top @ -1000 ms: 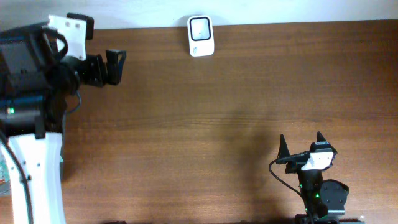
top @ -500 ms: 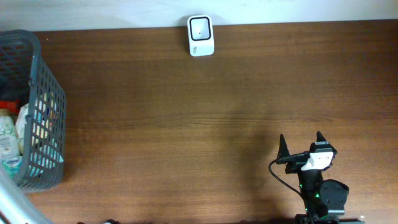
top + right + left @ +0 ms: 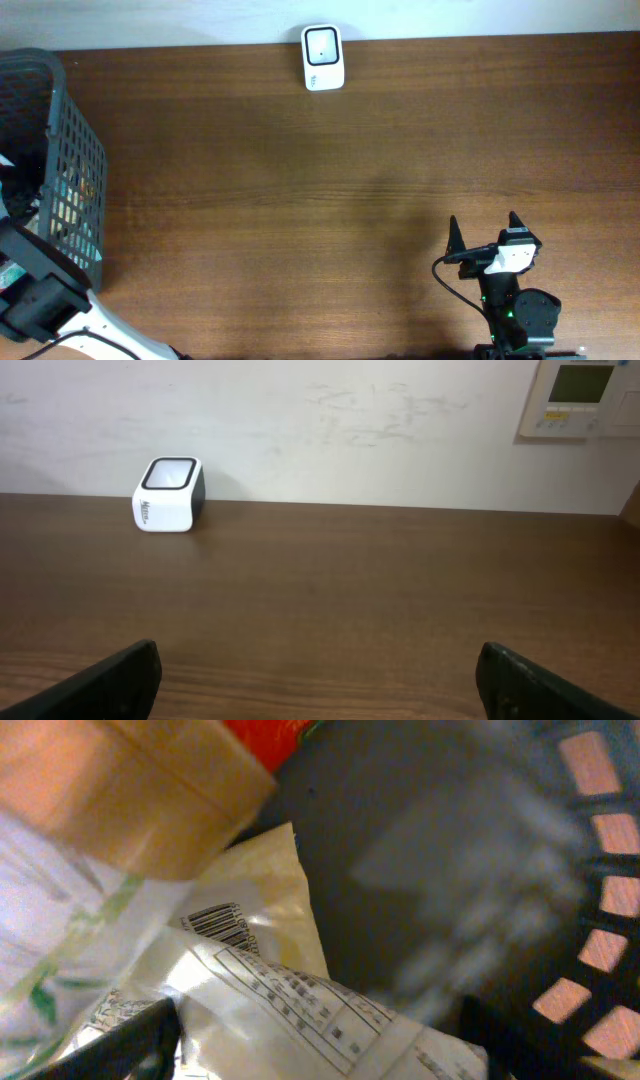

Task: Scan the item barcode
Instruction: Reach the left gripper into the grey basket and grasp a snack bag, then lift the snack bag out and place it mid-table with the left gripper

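The left pincer [image 3: 325, 1038], jaws wide apart, hangs inside the basket [image 3: 590, 890] over a white packet [image 3: 300, 1010] crowded by a brown box [image 3: 130, 790]; closing could snag that box or crumple the barcode [image 3: 218, 925], with the scanner [image 3: 323, 58] well apart from the basket.

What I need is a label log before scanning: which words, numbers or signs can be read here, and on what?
Nothing reads clearly.
White barcode scanner: side logo, too small to read.
Wall control panel: markings too small to read.
Plastic packets in the basket: barcode and fine print, blurred.
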